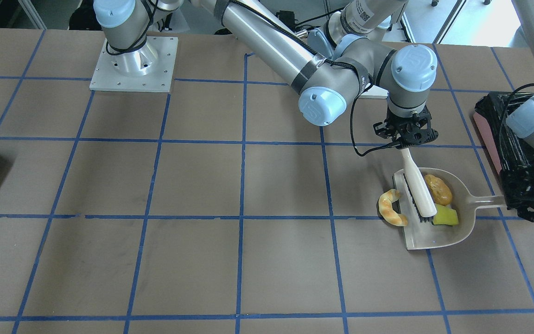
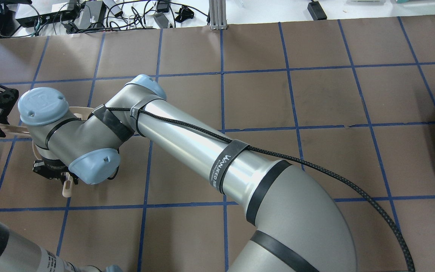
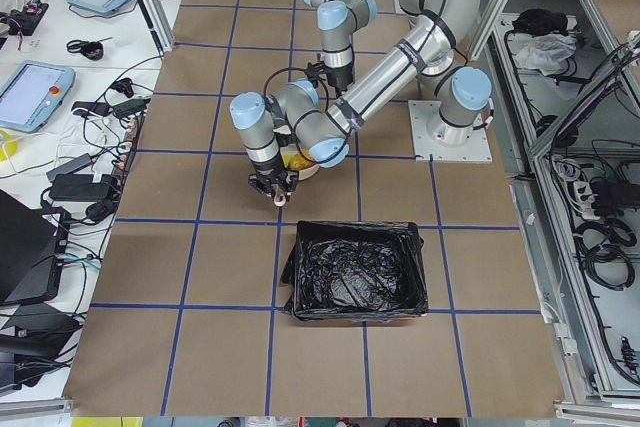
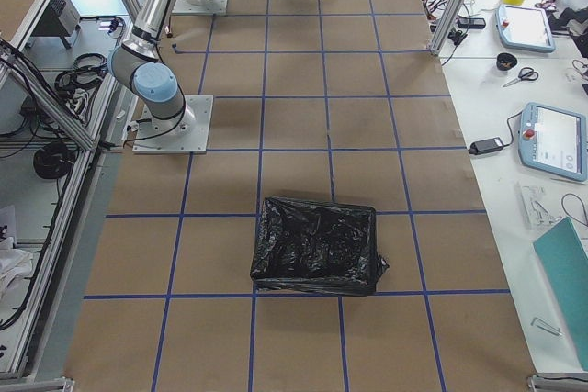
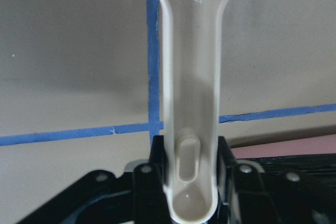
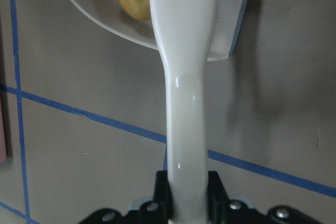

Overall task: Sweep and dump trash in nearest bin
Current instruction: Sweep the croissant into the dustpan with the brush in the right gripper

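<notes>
The trash sat at the dustpan (image 1: 438,239) on the worktop (image 1: 202,185): I saw the potato-like piece (image 1: 437,189) and the yellow-green wedge (image 1: 446,216) inside it, and the croissant piece (image 1: 392,208) at its lip, with the brush (image 1: 417,190) lying between them. The right claw (image 1: 406,147) was clamped on the brush's handle. The left claw (image 1: 512,200) gripped the dustpan's handle, with the black-lined pink bin (image 1: 487,139) just beside that arm.
</notes>
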